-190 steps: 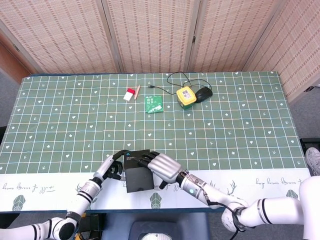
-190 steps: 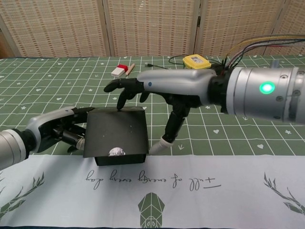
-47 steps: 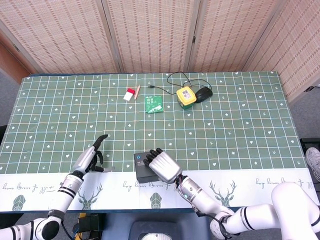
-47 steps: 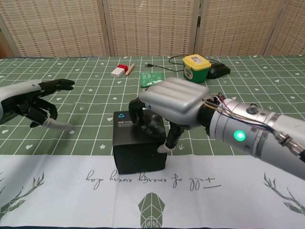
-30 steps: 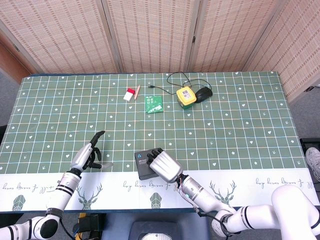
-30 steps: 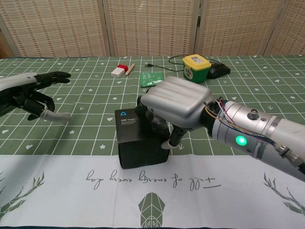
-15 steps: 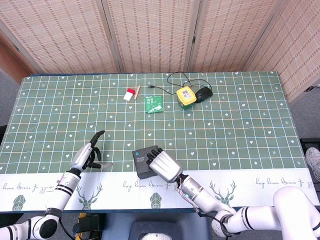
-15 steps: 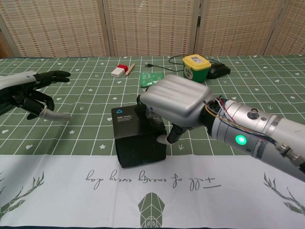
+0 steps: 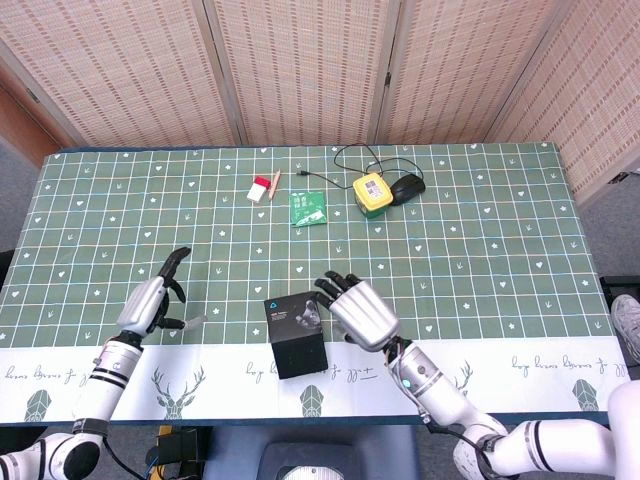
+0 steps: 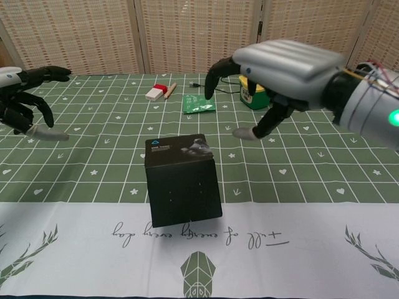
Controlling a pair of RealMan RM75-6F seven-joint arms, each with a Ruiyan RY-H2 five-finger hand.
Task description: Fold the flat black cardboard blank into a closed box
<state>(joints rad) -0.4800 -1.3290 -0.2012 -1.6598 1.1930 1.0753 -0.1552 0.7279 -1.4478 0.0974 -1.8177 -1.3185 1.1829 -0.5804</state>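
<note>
The black cardboard box (image 9: 293,334) (image 10: 182,179) stands closed on the table near the front edge, a small blue logo and a printed picture on its lid. My right hand (image 9: 359,310) (image 10: 283,67) hovers to the right of it and above it, fingers spread, touching nothing. My left hand (image 9: 152,300) (image 10: 26,93) is well off to the left, fingers apart and holding nothing.
At the back of the green checked tablecloth (image 9: 480,230) lie a red and white eraser (image 9: 263,187), a green packet (image 9: 308,208), a green tub (image 9: 371,192) with a yellow lid and a black mouse (image 9: 407,185) with a cable. A white printed runner (image 10: 280,249) lines the front edge.
My right hand has lifted off the box and moved up and to the right, fingers spreading. The box now stands free. My left hand has drifted further left.
</note>
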